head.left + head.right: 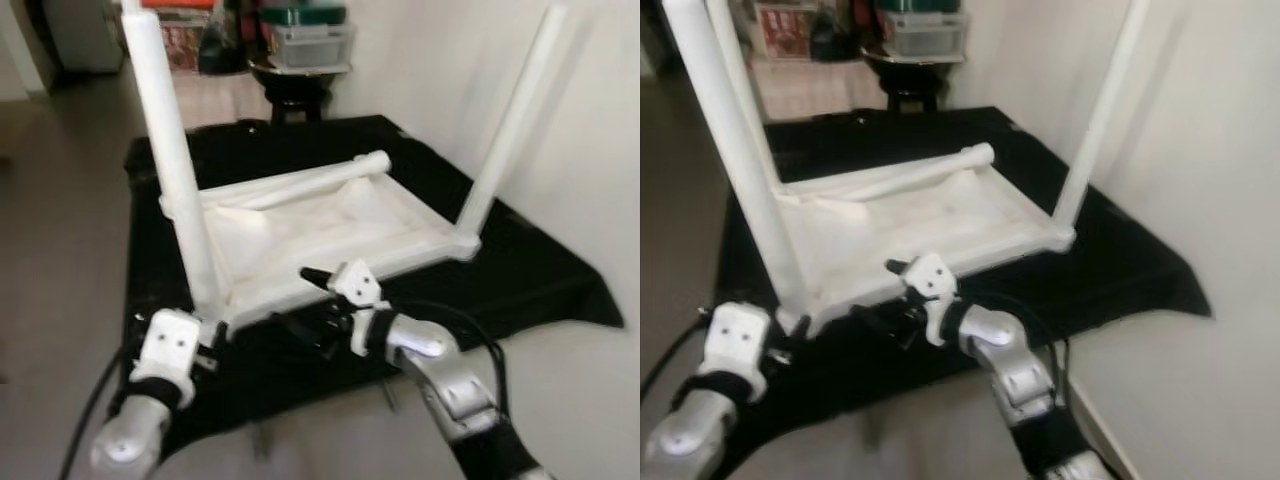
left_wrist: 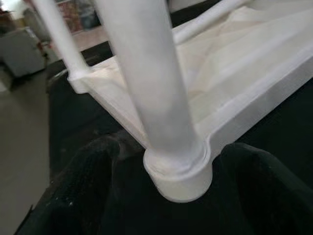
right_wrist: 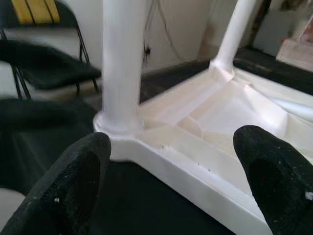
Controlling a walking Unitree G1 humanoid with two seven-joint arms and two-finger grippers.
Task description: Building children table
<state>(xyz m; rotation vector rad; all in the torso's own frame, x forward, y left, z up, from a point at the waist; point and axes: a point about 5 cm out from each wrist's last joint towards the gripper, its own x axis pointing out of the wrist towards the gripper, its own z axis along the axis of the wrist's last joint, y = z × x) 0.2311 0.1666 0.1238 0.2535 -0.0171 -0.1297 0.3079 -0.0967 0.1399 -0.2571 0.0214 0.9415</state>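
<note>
A white plastic children's table [image 1: 330,225] lies upside down on a black cloth [image 1: 520,270]. Its near left leg [image 1: 170,150] and right leg [image 1: 512,130] stand upright in their corners. A third leg [image 2: 58,36] stands at the far left corner. A loose leg [image 1: 300,180] lies across the underside. My left gripper [image 2: 178,205] is open, its fingers [image 2: 83,196] on either side of the near left corner socket [image 2: 181,176]. My right gripper [image 1: 305,305] is open and empty, just in front of the table's near rim [image 3: 195,169].
A dark round stand with stacked bins [image 1: 305,50] is behind the cloth-covered surface. A white wall [image 1: 600,120] runs close along the right. A black folding chair [image 3: 49,63] is beyond the table in the right wrist view. Bare floor [image 1: 60,230] lies to the left.
</note>
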